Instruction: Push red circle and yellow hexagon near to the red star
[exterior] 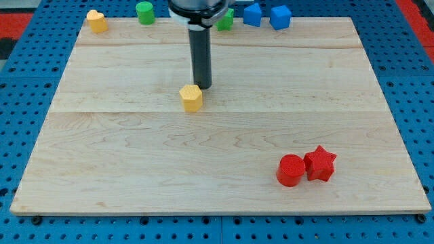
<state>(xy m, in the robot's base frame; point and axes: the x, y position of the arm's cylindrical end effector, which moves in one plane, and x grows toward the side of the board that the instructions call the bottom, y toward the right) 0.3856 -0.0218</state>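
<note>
The yellow hexagon [192, 97] lies a little left of the board's middle. My tip [203, 86] stands just above and to the right of it, touching or nearly touching its upper right edge. The red circle [291, 169] lies at the lower right, right up against the left side of the red star [320, 163]. The yellow hexagon is far up and to the left of that pair.
Along the top edge of the wooden board [122, 156] lie a yellow heart [97, 20], a green cylinder [144, 12], a green block [226, 19] partly behind the arm, a blue block [253, 14] and a blue cube [280, 17]. A blue pegboard [420, 102] surrounds the board.
</note>
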